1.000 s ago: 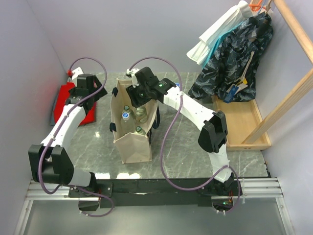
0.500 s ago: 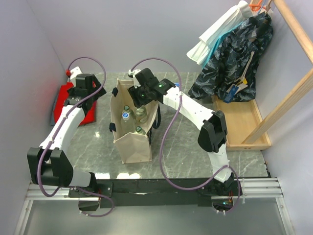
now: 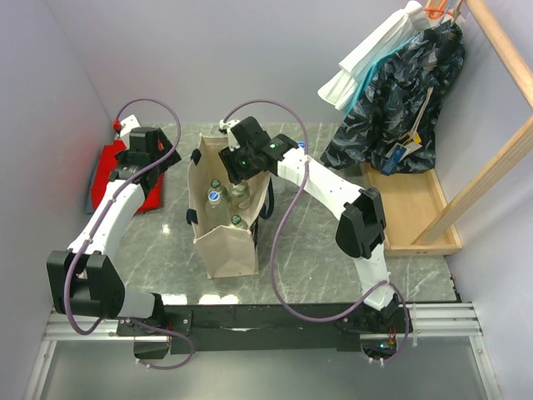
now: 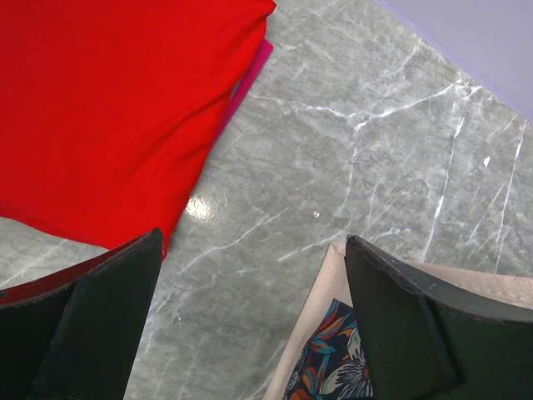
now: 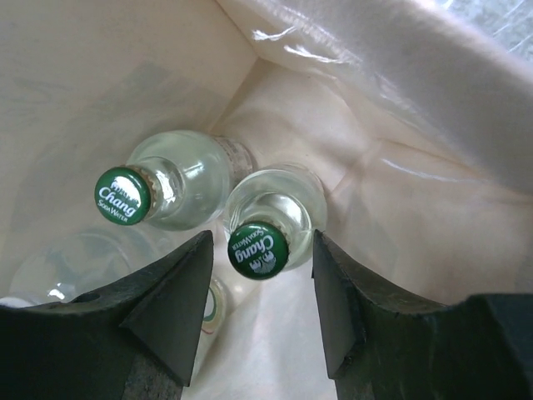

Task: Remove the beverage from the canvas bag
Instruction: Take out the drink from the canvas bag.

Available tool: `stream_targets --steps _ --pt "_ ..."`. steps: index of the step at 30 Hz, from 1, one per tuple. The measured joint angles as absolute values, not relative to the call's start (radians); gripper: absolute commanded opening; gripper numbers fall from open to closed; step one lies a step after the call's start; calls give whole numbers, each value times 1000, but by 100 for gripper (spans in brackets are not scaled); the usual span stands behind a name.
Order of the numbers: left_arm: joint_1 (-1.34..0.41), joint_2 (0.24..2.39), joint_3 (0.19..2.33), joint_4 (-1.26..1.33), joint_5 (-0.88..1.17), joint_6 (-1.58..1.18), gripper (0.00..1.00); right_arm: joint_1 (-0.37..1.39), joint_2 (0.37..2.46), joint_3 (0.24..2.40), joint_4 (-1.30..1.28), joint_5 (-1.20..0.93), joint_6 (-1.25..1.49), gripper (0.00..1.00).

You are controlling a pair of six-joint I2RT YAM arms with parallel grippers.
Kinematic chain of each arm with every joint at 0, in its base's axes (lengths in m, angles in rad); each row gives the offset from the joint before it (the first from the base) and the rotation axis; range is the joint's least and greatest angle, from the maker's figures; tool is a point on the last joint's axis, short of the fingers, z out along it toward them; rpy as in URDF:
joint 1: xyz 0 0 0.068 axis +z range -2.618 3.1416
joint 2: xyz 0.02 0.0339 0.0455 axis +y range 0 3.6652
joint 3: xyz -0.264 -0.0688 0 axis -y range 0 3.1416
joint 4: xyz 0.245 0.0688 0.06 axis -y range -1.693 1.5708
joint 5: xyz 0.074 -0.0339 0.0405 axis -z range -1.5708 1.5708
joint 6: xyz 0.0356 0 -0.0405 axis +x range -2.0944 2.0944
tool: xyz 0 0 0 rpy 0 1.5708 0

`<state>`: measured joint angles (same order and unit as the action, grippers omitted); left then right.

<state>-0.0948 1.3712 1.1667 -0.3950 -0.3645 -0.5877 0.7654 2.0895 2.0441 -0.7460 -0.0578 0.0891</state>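
Evidently we found right hand inside canvas bag, unclenched, straddling green-capped bottle for neck grab; left hand released, upper left in top view, out of way.

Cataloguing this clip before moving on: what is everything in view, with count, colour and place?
canvas bag: one, beige with navy handles, standing mid-table
bottles: at least three, clear, three green-capped, upright inside the bag
cloth: one, red, table's far left
garments: three, white, teal and dark patterned, hanging at right
wooden rack: one, light wood, right of the table
table: one, grey marble, centre
left gripper: one, black, open, above the table beside the cloth
right gripper: one, black, open inside the bag, jaws either side of a green cap
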Motion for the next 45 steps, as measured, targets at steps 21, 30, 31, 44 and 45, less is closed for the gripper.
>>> stream_targets --steps 21,30,31,44,45 --pt "-95 1371 1166 -386 -364 -587 96 765 2126 2044 -742 -76 89 53" --pt "-95 1371 1166 -386 -365 -587 96 764 2134 2040 -739 -76 89 49" --pt "-95 1371 1166 -386 -364 -587 96 763 2134 2039 -735 -76 89 49" --pt "-95 1371 1165 -385 -364 -587 96 755 2126 2019 -683 -73 85 0" --pt "-95 1371 1166 -385 -364 -587 96 755 2126 2019 -683 -74 85 0"
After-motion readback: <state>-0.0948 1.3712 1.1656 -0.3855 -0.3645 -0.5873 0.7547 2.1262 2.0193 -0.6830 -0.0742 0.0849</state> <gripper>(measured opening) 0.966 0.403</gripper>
